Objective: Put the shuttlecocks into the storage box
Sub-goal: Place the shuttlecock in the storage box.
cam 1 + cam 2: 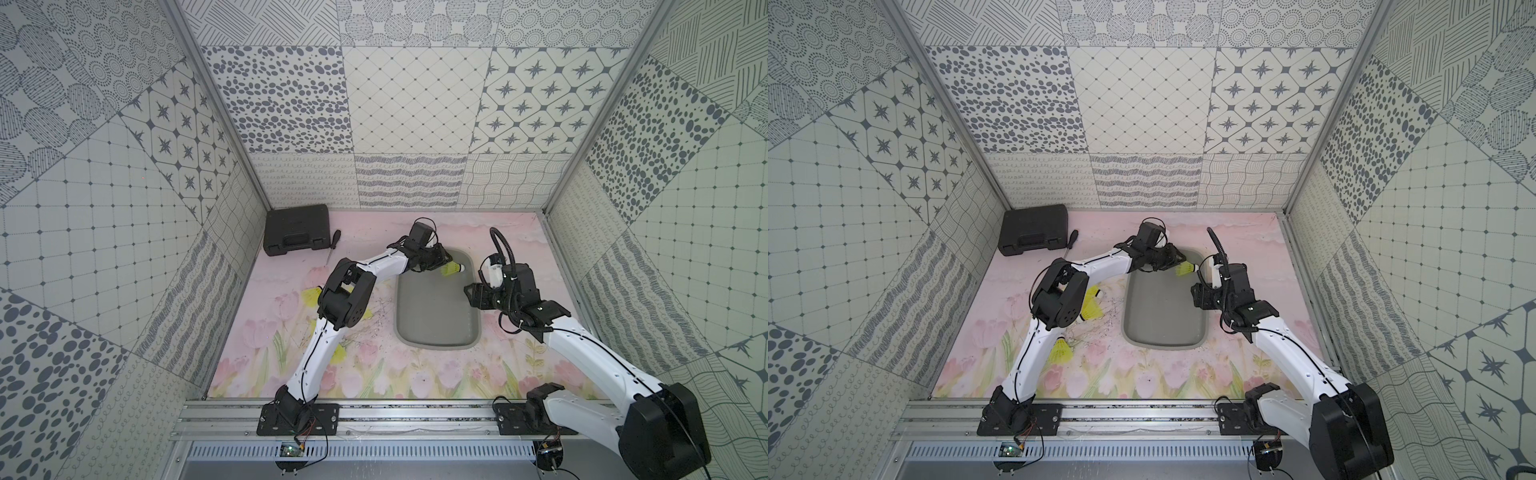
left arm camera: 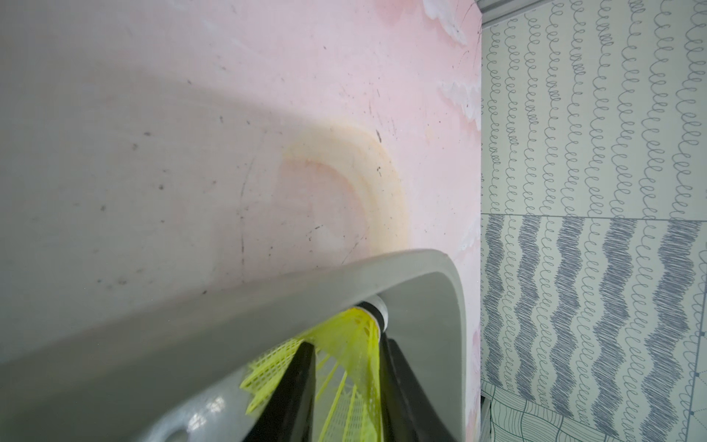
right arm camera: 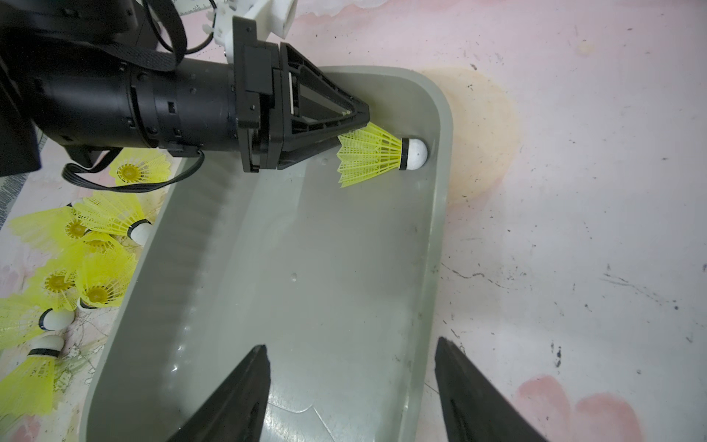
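**A:** Where is the shuttlecock you're working on?

**B:** That shuttlecock (image 3: 377, 155) lies on its side in a far corner of the box (image 3: 325, 275). Its white tip is against the wall and its yellow skirt points back at my left hand (image 3: 359, 118).

**A:** Have you got hold of it?

**B:** I judge not. My left hand is partway open, with its jaws on either side of the skirt's rim. The skirt shows its full cone and isn't squashed. Whether a jaw brushes the mesh, I cannot tell.

**A:** And the right?

**B:** My right hand (image 3: 351, 342) is wide open and empty, hovering above the box's right wall.

**A:** The rest?

**B:** The other shuttlecocks (image 3: 95, 275) sit in a heap on the bench (image 3: 574, 191), just beside the box's left wall. Farther off there's a black case (image 1: 296, 229) with a screwdriver (image 1: 332, 246) next to it.

**A:** How will they handle?

**B:** Nearly weightless, I'd say, and springy. The mesh skirt gives under a squeeze and could crease or snag on a jaw. The round tip looks smooth enough to slip or roll. I'd take each one low on the skirt, near the black band where it's likely stiffest, with a light pinch.
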You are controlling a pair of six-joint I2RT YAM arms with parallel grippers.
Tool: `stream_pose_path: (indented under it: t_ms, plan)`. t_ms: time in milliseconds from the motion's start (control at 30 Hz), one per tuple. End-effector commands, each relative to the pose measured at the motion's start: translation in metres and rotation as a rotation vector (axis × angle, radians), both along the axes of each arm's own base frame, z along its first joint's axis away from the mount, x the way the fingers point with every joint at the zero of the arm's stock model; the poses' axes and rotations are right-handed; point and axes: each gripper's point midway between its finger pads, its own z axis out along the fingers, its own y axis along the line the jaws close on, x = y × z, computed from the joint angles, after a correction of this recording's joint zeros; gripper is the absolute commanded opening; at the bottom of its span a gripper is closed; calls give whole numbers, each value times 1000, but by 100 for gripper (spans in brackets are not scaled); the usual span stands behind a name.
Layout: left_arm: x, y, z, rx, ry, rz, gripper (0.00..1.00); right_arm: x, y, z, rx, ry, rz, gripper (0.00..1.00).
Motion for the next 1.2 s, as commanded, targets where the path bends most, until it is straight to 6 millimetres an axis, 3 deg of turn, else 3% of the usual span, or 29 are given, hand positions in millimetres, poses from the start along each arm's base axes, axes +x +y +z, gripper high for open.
stream_pose_path:
  t_ms: [0, 300, 700, 1000, 1167]
  plan:
    - [1, -5, 11, -36, -24, -39, 33, 5, 2, 8, 18, -23, 0, 72]
    - [2, -8, 14, -64, -23, -51, 38, 5, 2, 7, 15, -17, 2, 72]
    - [-2, 7, 20, 37, -52, -43, 58, 6, 2, 9, 12, -22, 1, 73]
    - [-12, 32, 31, 155, -87, -41, 64, 7, 1, 9, 7, -23, -3, 73]
    - [-23, 60, 44, 246, -135, -22, 65, 8, -1, 10, -7, -32, -8, 74]
